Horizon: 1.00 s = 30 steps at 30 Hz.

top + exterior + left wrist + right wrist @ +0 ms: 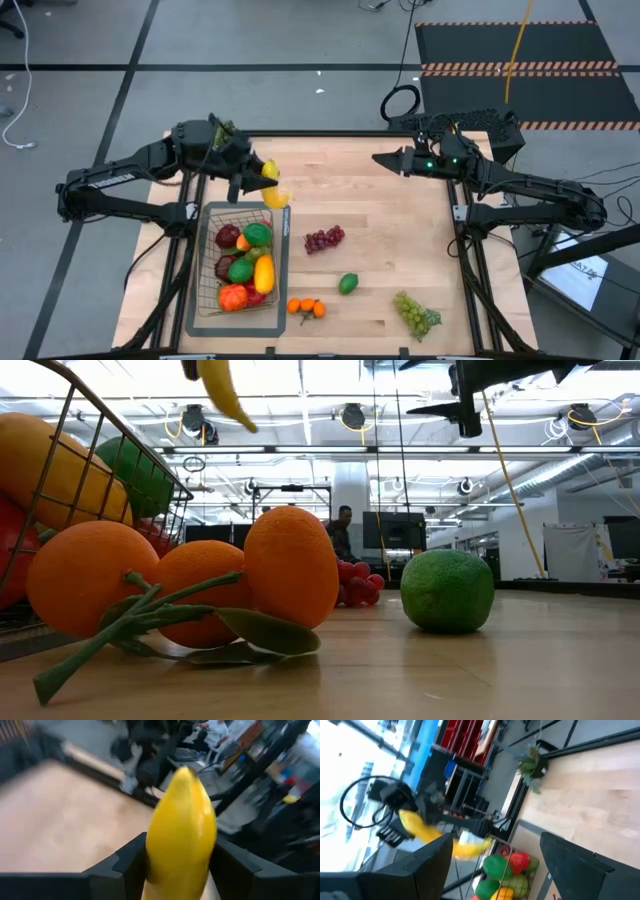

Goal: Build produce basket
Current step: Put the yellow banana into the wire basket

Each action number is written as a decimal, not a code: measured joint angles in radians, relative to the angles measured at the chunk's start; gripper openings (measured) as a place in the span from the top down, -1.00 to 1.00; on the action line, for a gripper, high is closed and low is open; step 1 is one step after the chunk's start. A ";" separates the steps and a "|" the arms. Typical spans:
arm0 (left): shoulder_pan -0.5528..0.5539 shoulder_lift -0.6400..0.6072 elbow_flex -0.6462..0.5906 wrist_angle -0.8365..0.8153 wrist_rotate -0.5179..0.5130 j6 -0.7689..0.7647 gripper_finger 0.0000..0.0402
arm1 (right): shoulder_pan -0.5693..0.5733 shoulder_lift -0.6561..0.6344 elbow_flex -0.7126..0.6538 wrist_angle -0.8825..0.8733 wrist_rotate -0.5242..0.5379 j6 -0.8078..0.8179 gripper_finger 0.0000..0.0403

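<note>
The wooden tabletop (400, 210) carries everything, with a dark arm reaching in from each side. On its left part, towards the near edge, the wire basket (210, 300) sits on a flat grey mat (284, 322) and already holds a heap of produce: a dark red apple (228, 237), a green piece (258, 235), a yellow mango (264, 273) and a red-orange fruit (233, 297) among them. The left gripper (250, 178) hangs just past the basket's far edge and is clamped on the banana (272, 183); in the left wrist view the yellow fruit fills the gap between the dark fingers (125, 865). The right gripper (385, 160) waits at the far right of the tabletop, fingers spread wide and holding nothing. Loose produce lies right of the basket: green grapes (416, 313) near the front right, purple grapes (323, 239) in the middle, oranges (306, 308) on a leafy stem just beside the mat, and a lime (348, 284) between them.
</note>
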 joint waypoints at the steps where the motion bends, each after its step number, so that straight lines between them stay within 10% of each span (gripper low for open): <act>1: 0.000 0.000 0.000 -0.015 0.016 -0.064 0.06 | 0.002 0.000 0.000 0.000 0.013 0.005 -0.45; 12: -0.039 -0.001 0.000 -0.435 0.056 -0.249 0.24 | 0.074 0.000 0.000 0.000 0.027 0.009 -0.45; 30: -0.140 -0.181 -0.001 -0.456 0.166 -0.395 0.24 | 0.103 0.000 0.000 0.000 0.027 -0.003 -0.45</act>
